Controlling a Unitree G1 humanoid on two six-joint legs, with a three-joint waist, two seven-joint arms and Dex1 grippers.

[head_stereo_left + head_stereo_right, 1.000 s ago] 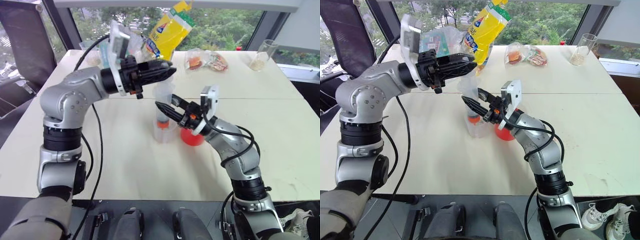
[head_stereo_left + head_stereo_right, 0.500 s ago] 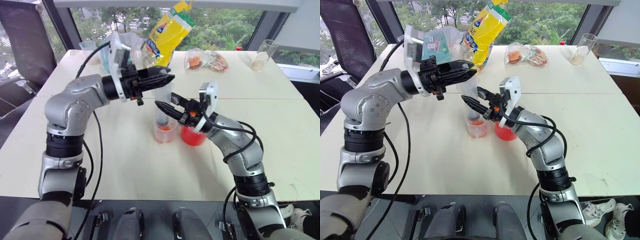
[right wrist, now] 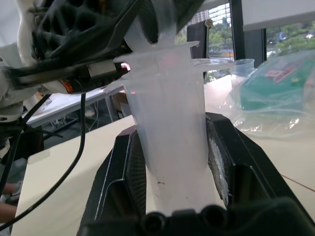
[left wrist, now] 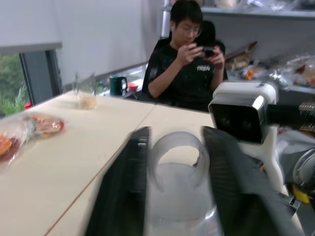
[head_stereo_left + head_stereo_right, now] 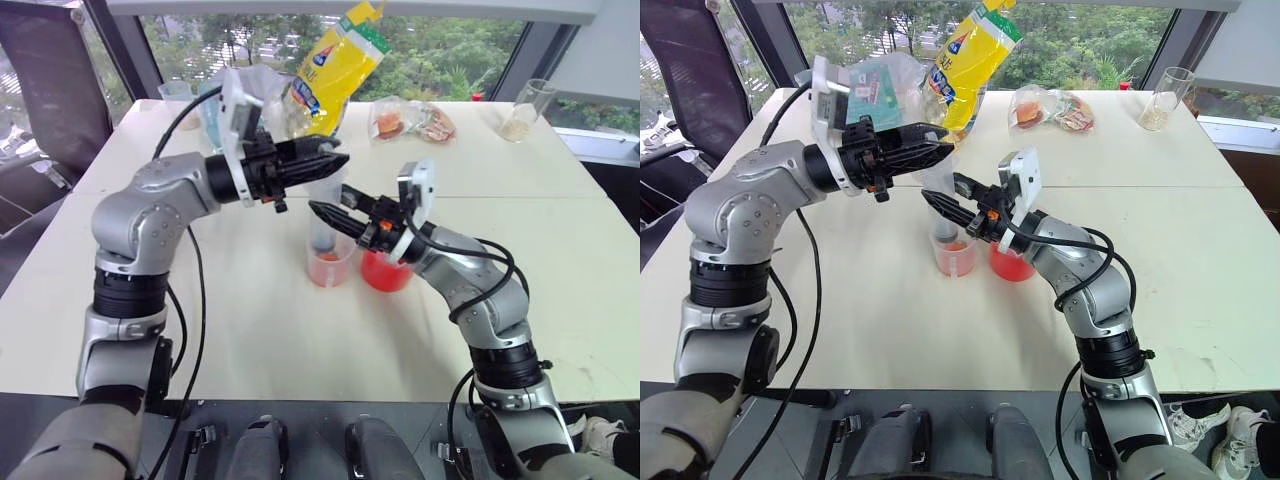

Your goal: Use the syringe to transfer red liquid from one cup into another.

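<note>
The clear syringe point(image 5: 324, 225) stands upright with its tip inside the smaller clear cup point(image 5: 331, 270), which holds a shallow layer of red liquid point(image 5: 329, 260). My right gripper point(image 5: 322, 211) reaches in from the right and is shut on the syringe barrel point(image 3: 172, 147). My left gripper point(image 5: 338, 157) comes level from the left, open, its fingers either side of the plunger's ring-shaped top point(image 4: 178, 152). The wider beaker point(image 5: 386, 272), with more red liquid in it, stands just right of the small cup, under my right wrist.
A yellow bag point(image 5: 336, 62), snack packets point(image 5: 411, 121) and clear plastic bags point(image 5: 215, 100) lie along the table's far side. A glass tumbler point(image 5: 529, 108) stands at the far right corner. A person point(image 4: 189, 64) sits beyond the table's right side.
Red liquid has appeared in the smaller cup and the syringe barrel has emptied. My left gripper's fingers have spread apart at the plunger top. My left gripper has moved down a little.
</note>
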